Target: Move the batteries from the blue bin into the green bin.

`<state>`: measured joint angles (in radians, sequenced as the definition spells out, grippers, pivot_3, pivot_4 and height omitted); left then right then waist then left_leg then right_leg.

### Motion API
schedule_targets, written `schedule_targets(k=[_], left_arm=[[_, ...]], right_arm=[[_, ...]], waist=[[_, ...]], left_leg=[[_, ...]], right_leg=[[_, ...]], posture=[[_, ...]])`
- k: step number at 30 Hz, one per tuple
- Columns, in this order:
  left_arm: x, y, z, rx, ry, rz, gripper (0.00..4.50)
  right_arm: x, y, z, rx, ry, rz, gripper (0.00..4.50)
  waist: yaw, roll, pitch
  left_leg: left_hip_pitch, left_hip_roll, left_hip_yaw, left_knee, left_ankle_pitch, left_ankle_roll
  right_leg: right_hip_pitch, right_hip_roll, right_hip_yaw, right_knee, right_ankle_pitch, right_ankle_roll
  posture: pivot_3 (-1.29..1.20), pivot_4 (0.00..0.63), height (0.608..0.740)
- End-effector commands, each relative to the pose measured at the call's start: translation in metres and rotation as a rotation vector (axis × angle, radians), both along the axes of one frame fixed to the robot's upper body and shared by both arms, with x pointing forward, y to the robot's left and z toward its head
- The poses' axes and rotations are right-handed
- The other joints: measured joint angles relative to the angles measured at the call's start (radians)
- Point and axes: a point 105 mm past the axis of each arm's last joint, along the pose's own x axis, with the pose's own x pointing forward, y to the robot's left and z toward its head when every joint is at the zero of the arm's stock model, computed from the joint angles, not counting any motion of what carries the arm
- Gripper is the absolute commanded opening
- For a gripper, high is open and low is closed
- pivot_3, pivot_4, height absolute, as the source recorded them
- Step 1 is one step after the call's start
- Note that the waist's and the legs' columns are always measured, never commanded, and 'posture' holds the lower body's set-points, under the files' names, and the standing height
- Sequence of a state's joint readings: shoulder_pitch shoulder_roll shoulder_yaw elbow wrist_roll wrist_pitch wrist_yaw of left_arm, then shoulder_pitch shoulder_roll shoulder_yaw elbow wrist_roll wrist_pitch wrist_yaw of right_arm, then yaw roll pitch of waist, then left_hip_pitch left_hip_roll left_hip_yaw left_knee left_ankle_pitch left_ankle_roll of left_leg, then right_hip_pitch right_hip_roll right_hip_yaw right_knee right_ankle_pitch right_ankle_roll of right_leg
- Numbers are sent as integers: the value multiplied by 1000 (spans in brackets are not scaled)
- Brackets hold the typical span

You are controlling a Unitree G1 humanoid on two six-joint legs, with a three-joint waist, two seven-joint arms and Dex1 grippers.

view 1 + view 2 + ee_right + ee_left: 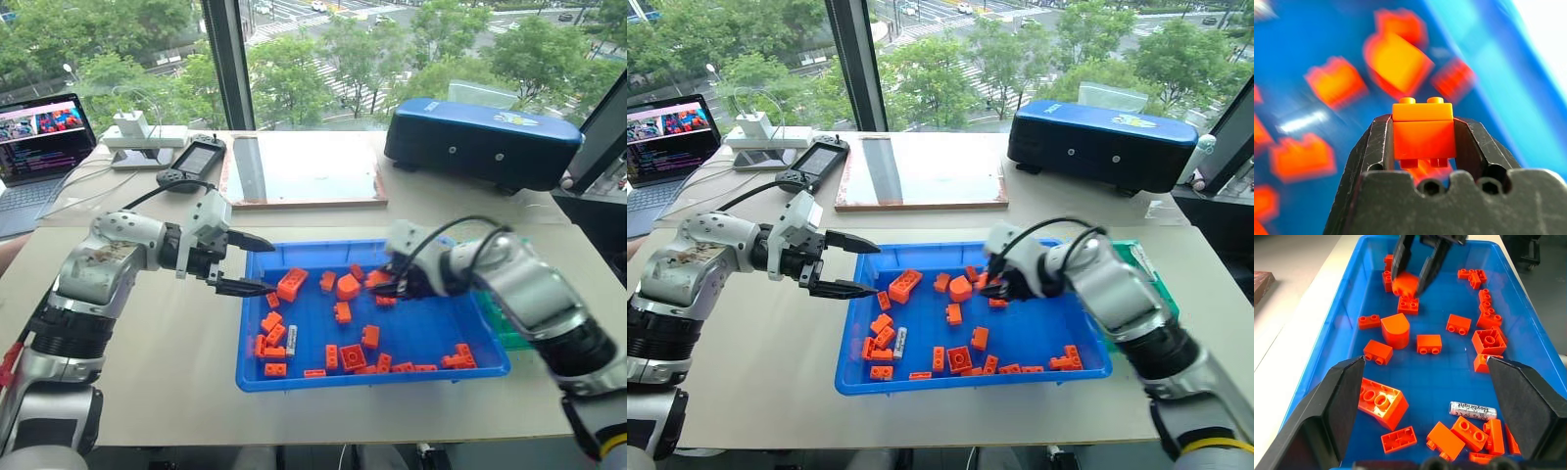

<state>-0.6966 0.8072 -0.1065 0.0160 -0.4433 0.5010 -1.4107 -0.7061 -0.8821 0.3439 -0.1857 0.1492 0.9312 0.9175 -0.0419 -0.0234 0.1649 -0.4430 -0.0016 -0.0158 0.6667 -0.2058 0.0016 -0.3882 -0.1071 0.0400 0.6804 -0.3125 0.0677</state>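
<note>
Gripping an orange brick (1423, 134), the right gripper (1423, 147) missed the battery (1472, 409): smooth, stiff, rolling; pinch it mid-body. Left gripper (257, 264) stands open.

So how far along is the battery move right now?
No batteries visibly moved; the green bin is mostly hidden behind the right arm. In hand: the right gripper is shut on an orange brick, not a battery. Left: one battery lies in the blue bin; the left gripper is open.
</note>
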Motion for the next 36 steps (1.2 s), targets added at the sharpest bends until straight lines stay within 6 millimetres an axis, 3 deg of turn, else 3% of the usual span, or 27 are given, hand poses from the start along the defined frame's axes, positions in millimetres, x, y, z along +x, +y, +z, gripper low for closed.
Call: schedule_targets(k=[1,5,7,10,16,21,29,36], left_arm=[[-1,-2,8,1,-36,-22,4266],[-2,-1,7,4,-31,-25,4266],[-2,1,7,7,-32,-20,4266],[-1,2,7,13,-34,-15,4266],[-1,4,10,20,-44,-9,4266],[-5,7,11,33,-32,-13,4266],[-21,24,1,136,27,-26,4266],[-21,27,3,137,23,-9,4266]], right_arm=[[7,-24,9,-49,-62,-84,2587],[5,4,20,49,-79,-17,3856],[3,28,23,87,-99,50,4461],[-15,81,17,188,-60,217,4461],[-53,143,-8,277,62,471,4461],[-61,164,-24,349,174,506,4461],[-61,168,-44,366,230,545,4461],[-63,170,-57,314,212,589,4461]], waist=[[1,0,0],[-7,0,0],[-8,0,0],[-4,0,0],[3,0,0],[0,0,0],[-3,0,0],[-1,0,0]], left_leg=[[0,0,0,0,0,0],[0,1,1,0,0,0],[0,1,1,-1,0,0],[0,1,1,-1,0,0],[-1,0,-2,0,0,0],[-1,0,-2,0,0,0],[0,0,-2,-1,0,0],[1,0,-2,-1,0,-1]], right_leg=[[0,0,0,0,0,0],[-1,0,1,0,0,0],[-1,1,1,0,0,0],[-1,1,1,1,0,0],[0,1,0,3,0,0],[0,0,-1,3,0,0],[0,1,-1,3,0,0],[0,1,-1,2,0,0]], posture=[[0,150,740],[0,150,740],[0,150,740],[0,150,740],[0,150,740],[0,150,740],[0,150,740],[0,150,740]])
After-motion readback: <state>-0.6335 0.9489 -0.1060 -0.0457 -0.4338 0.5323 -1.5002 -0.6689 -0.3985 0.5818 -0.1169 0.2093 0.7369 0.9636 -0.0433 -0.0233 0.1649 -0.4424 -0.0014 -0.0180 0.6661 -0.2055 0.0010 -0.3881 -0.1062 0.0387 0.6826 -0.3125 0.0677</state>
